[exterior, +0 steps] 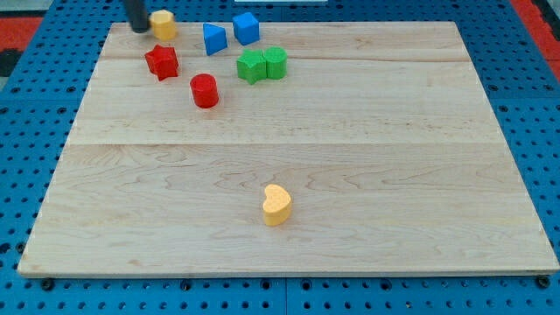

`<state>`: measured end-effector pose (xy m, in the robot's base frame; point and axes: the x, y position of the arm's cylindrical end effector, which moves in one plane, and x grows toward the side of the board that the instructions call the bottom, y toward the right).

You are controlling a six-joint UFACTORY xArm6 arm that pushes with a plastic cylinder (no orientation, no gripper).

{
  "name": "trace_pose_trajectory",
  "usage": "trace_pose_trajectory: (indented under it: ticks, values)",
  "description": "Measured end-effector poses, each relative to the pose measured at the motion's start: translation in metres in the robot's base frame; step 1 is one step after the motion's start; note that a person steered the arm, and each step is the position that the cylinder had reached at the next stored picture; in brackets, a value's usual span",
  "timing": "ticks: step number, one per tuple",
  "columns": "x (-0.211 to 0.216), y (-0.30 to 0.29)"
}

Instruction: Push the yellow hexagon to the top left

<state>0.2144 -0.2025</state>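
Observation:
The yellow hexagon [164, 24] sits at the view's top left, near the wooden board's top edge. My tip [137, 28] is just to its left, touching or almost touching it. Only the rod's lower part shows, coming down from the view's top edge.
A red star-shaped block [162, 62] lies just below the hexagon and a red cylinder [205, 91] below that. A blue triangular block [214, 38] and a blue cube [247, 28] lie to the right. Two green blocks [261, 65] sit together. A yellow heart [276, 205] lies near the bottom centre.

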Motion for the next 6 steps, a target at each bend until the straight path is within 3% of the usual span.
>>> trace_pose_trajectory:
  ticks: [1, 2, 3, 5, 6]
  values:
    - [0.031, -0.011]
    - [0.012, 0.059]
    - [-0.012, 0.076]
    - [-0.023, 0.050]
    - [0.004, 0.015]
